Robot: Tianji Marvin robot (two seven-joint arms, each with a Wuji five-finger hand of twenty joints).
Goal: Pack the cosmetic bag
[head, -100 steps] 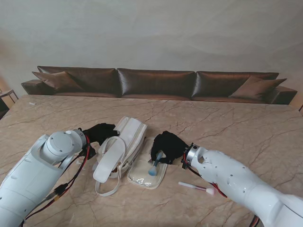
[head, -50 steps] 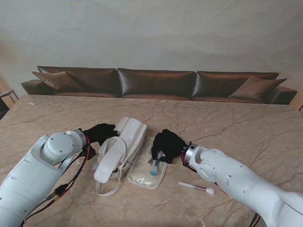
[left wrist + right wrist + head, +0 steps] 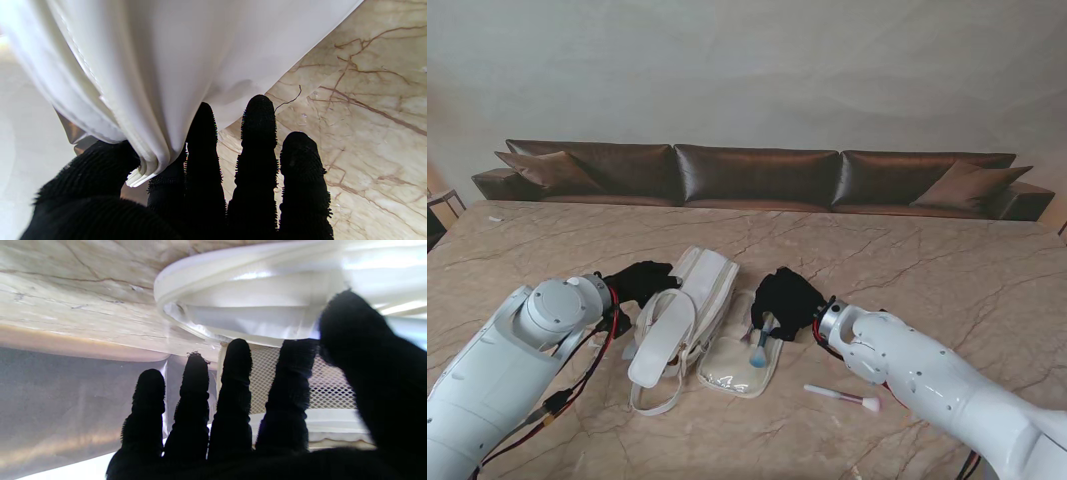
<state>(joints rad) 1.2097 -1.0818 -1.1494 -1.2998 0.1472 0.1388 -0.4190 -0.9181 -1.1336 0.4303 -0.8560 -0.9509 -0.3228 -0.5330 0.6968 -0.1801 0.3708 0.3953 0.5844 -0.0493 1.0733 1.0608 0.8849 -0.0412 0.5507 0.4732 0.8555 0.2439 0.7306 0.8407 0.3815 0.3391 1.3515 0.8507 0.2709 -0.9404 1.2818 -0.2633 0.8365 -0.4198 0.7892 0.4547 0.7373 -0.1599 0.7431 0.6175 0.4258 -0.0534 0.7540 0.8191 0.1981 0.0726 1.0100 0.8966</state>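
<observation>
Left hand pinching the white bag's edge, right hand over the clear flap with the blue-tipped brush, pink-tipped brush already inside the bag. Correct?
One error: the pink-tipped white brush is not inside the white cosmetics bag; the stand view shows it lying on the marble table, near the right arm. The left hand, right hand and blue-tipped brush are as described.

Both white arms reach in from the near corners, forearms angled toward the middle. The black-gloved left hand pinches white fabric between thumb and fingers — the right hand is at the clear flap by a blue-tipped brush, turned sideways.
</observation>
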